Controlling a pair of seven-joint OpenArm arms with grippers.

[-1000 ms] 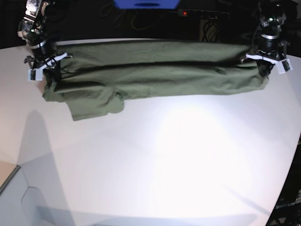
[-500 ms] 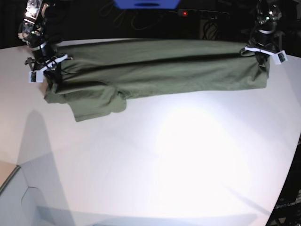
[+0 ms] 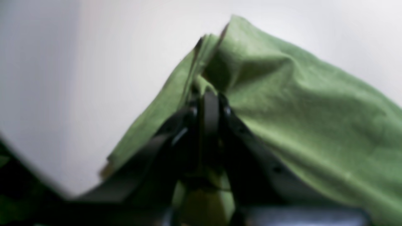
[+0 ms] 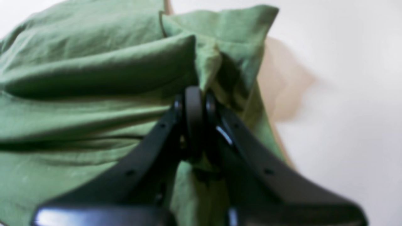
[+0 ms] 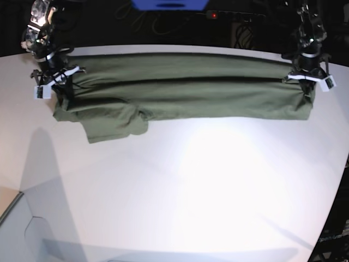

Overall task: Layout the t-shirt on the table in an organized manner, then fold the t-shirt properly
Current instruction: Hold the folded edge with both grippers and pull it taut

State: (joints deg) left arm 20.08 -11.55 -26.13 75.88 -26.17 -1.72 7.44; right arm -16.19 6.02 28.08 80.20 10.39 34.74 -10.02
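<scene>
The olive-green t-shirt (image 5: pixel 180 90) hangs stretched in a long band across the far side of the white table (image 5: pixel 207 185), with a sleeve drooping onto the tabletop at the lower left. My left gripper (image 5: pixel 306 82) is shut on the shirt's right end; in the left wrist view the left gripper (image 3: pixel 209 94) pinches a peak of the t-shirt (image 3: pixel 301 103). At the shirt's left end my right gripper (image 5: pixel 57 82) is shut on the cloth. The right wrist view shows the right gripper (image 4: pixel 195 94) clamped on bunched folds of the t-shirt (image 4: pixel 78 72).
Behind the table's far edge lie dark clutter, cables and a blue object (image 5: pixel 170 4) with a small red light (image 5: pixel 214 15) beside it. The table's curved edge runs down the right side. A pale box corner (image 5: pixel 11 218) shows at the lower left.
Both grippers have kept their hold. The shirt's right end rose and then came down again, and the band now hangs slightly lower and straighter on the right.
</scene>
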